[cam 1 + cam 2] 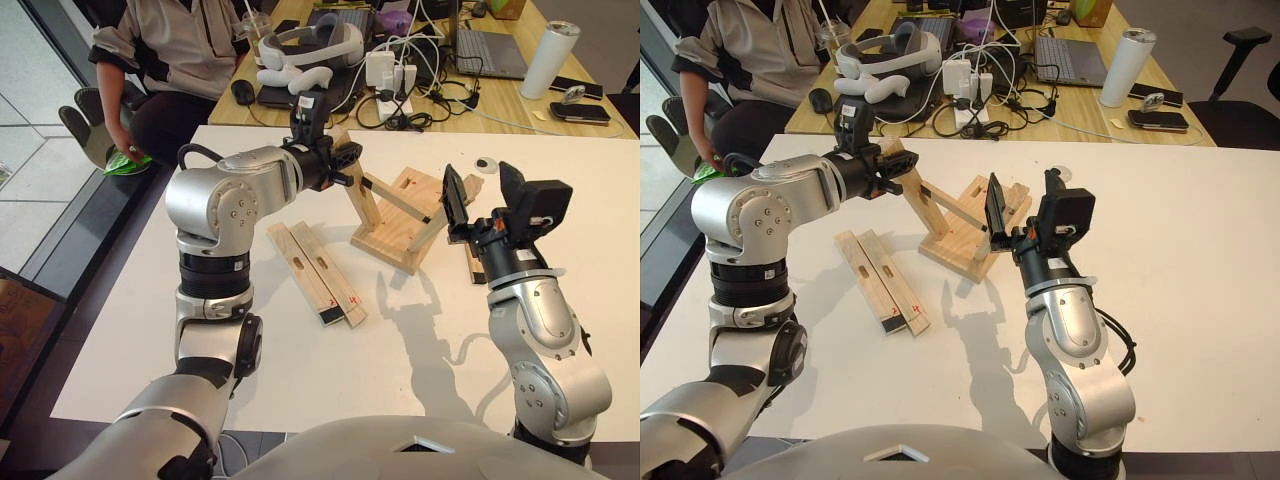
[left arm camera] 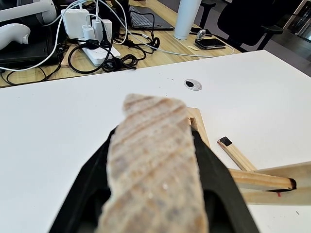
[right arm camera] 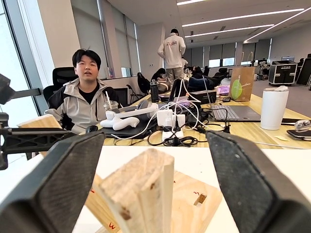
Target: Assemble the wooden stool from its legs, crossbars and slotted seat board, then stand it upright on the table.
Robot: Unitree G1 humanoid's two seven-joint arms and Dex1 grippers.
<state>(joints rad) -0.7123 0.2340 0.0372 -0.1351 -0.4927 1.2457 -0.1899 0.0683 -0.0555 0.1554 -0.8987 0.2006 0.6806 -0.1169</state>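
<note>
The partly built stool sits tilted at mid-table: the slotted seat board (image 1: 392, 240) rests on the white table with legs and a crossbar (image 1: 400, 198) standing up from it. My left gripper (image 1: 340, 165) is shut on the upper end of one leg (image 1: 362, 205); its wood end (image 2: 153, 160) is clamped between the black fingers (image 2: 82, 194). To the right, my right gripper (image 1: 483, 195) is open, and another leg's end (image 3: 141, 194) stands between its spread fingers (image 3: 53, 184) without touching them. Two slotted wooden pieces (image 1: 320, 272) lie flat, side by side, left of the seat board.
One more stick (image 1: 473, 262) lies on the table below the right gripper. A small round cap (image 1: 487, 163) sits farther back. Behind the table, a desk (image 1: 500, 100) holds cables, a headset, a laptop and a tumbler (image 1: 550, 58). A person sits back left.
</note>
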